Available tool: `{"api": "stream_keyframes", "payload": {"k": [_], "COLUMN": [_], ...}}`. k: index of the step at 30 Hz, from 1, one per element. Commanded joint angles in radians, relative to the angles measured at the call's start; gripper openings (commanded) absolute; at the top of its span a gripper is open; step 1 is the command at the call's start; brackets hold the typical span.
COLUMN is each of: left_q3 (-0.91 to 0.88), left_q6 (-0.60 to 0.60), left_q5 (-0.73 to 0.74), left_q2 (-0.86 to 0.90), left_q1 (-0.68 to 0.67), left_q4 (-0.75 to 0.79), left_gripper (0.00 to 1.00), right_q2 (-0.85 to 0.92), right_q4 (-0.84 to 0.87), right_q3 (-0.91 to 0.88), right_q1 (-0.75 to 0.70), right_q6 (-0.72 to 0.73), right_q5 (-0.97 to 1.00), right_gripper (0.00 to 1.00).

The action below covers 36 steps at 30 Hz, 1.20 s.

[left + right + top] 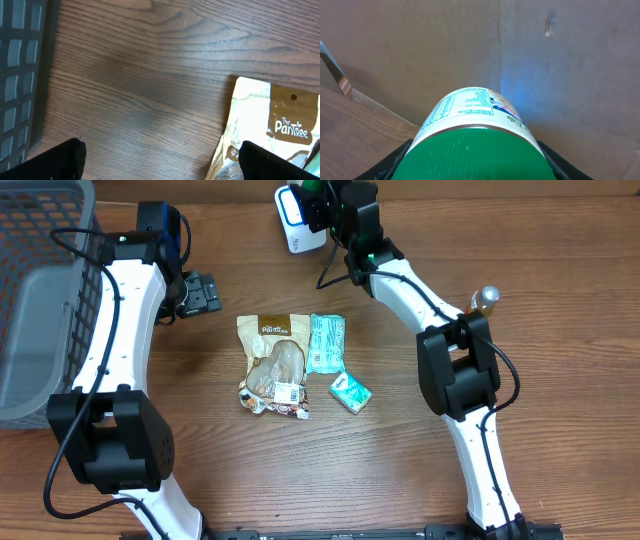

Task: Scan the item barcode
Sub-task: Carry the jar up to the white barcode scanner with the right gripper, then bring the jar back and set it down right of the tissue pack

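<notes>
I see a brown wood-grain table (400, 470). At the far left a grey mesh basket (40, 230) sits on it and runs off the left edge. Mid-table lies a tan Pantree pouch (275, 365), flat, label end pointing far. A teal packet (326, 342) lies flat on its right, touching the pouch edge. A small teal box (350, 393) sits just near-right of the packet, at an angle; I can't tell if they touch. At the far edge, right of centre, is a white scanner (296, 220). A small silver-topped object (487, 297) is at the right; I can't tell what it is.
</notes>
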Motion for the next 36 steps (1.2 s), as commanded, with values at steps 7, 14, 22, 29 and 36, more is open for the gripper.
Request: {"api": "stream_keyframes", "payload": {"k": [7, 14, 22, 29, 36], "left_q3": [0.016, 0.016, 0.016, 0.016, 0.016], "left_q6": [0.004, 0.004, 0.004, 0.004, 0.004], "left_q5": [-0.013, -0.013, -0.013, -0.013, -0.013], "left_q2": [-0.015, -0.015, -0.015, -0.015, -0.015], "left_q1": [-0.007, -0.007, -0.007, -0.007, -0.007], "left_q4": [0.002, 0.002, 0.002, 0.002, 0.002], "left_gripper": [1.00, 1.00, 0.99, 1.00, 1.00], "right_q2": [0.076, 0.084, -0.074, -0.405, -0.674], "right_q4": [0.106, 0.143, 0.134, -0.405, -1.110], "right_q3": [0.019, 0.019, 0.019, 0.019, 0.019], "right_q1": [0.003, 0.003, 0.003, 0.003, -0.030], "right_q6": [0.052, 0.082, 0.082, 0.082, 0.118], "right_q5": [-0.021, -0.021, -0.032, -0.032, -0.027], "right_gripper": [0.04, 0.04, 0.04, 0.07, 0.07]}}
